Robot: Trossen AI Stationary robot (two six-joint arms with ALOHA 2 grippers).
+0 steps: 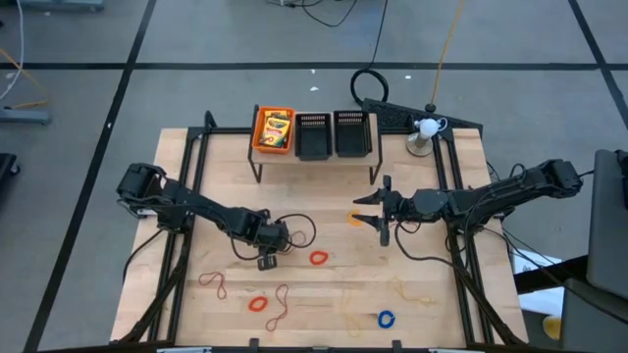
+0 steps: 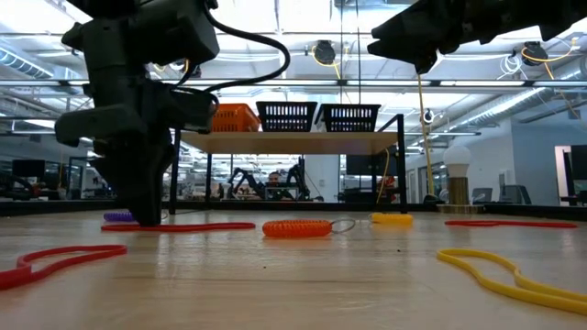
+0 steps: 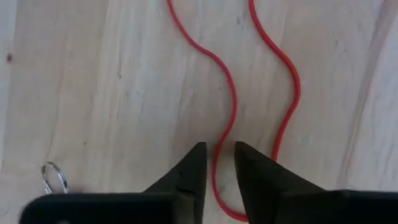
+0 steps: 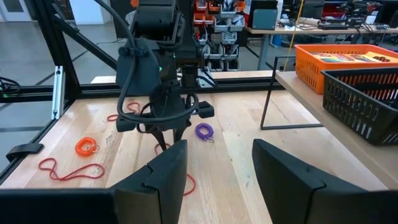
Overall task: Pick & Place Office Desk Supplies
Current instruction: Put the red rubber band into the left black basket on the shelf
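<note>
Left pincer is down at the tabletop, roughly at its middle toward the left side, with its two dark fingers standing narrowly apart on either side of one strand of a thin red band; the fingers have not met, so the band is straddled but not yet pinched. In the left wrist view the band runs in two wavy strands across the pale wood, with a small metal ring lying just beside the fingers. The step in hand looks like the pick of this band: the next move calls for the fingers to finish closing on the strand and then lift straight up without dragging the loop. Right pincer hangs open above the tabletop's right half, holding nothing. Other supplies lie loose: a purple ring near the left arm, an orange ring, a blue ring near the front edge, a yellow band. An orange bin on the shelf at the back edge already holds a card box.
</note>
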